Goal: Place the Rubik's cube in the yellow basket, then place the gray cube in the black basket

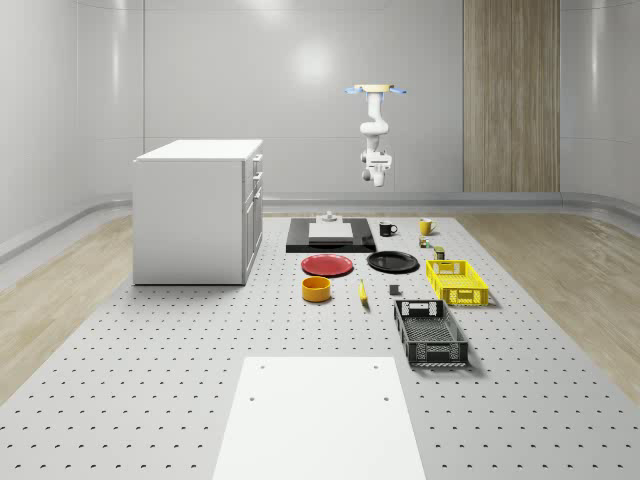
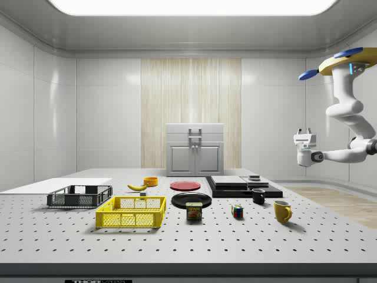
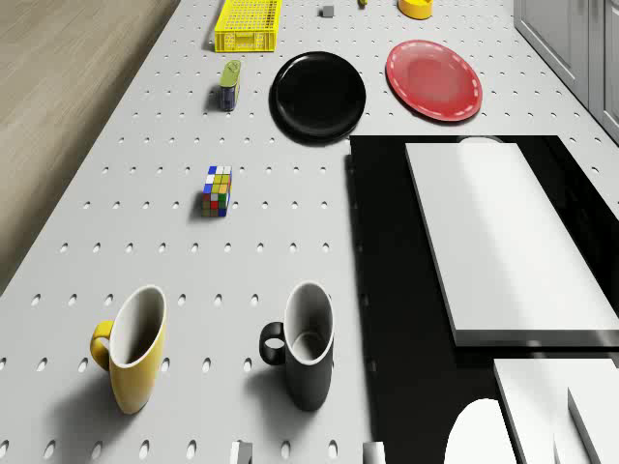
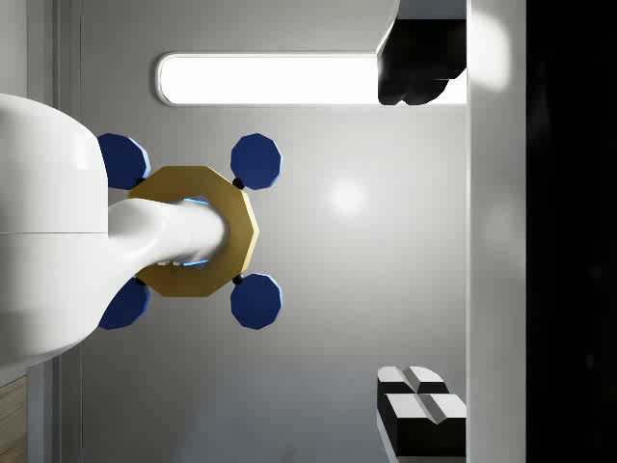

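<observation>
Your gripper (image 4: 421, 241) points up at the ceiling with its two fingers spread wide and nothing between them. In the side view it sits at the right edge of the frame (image 2: 304, 134), well above the table. The drone (image 1: 377, 90) hovers in the upper middle of the whole-scene view, over the far end of the table, with the arm hanging below it.

The one Rubik's cube (image 2: 237, 211) stands on the table in the lower right of the side view, between a can (image 2: 194, 211) and a yellow mug (image 2: 283, 210), apart from both baskets. The one gray cube (image 1: 394, 291) lies right of center in the whole-scene view, near the yellow basket (image 1: 462, 296) and just above the black basket (image 1: 438, 353).

You also have:
- two mugs, the yellow one and a black mug (image 3: 305, 343)
- two plates, a red plate (image 1: 327, 265) and a black plate (image 1: 392, 262)
- one yellow bowl (image 1: 316, 289)
- one banana (image 1: 362, 292)
- one black slab (image 1: 299, 242) carrying white blocks
- one white cabinet (image 1: 195, 210) at the left
- one white sheet (image 1: 320, 420) at the bottom

The table (image 1: 150, 350) is gray and dotted with holes. Around it are a wood floor, gray panelled walls, one wooden wall panel (image 1: 510, 95) at the upper right, and a long ceiling light (image 4: 270, 79).
</observation>
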You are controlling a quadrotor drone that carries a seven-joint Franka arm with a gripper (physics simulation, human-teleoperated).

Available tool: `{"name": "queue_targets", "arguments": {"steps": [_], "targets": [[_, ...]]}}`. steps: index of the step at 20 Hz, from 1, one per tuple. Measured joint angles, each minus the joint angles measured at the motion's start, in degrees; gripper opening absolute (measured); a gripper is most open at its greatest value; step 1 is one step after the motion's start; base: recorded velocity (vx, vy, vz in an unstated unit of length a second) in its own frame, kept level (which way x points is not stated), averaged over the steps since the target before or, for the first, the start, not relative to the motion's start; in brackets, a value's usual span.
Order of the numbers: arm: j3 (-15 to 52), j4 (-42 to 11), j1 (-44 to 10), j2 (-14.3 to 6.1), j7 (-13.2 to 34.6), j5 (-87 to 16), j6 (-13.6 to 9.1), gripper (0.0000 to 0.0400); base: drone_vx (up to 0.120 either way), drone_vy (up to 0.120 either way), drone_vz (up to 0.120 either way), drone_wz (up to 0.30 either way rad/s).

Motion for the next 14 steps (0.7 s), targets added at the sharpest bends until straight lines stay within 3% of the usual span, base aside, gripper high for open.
{"name": "queue_targets", "arguments": {"steps": [3,5,14], "targets": [[0.04,3.62,-0.09,0.43,-0.05,0.03,-3.05,0.0400,0.000,0.013,0.000,0.000],[0.07,6.09,-0.13,1.06,-0.08,0.05,-4.80,0.0400,0.000,0.120,0.000,0.000],[0.16,14.76,-0.28,4.18,-0.14,0.11,-9.95,0.0400,0.120,0.120,0.000,0.000]]}}
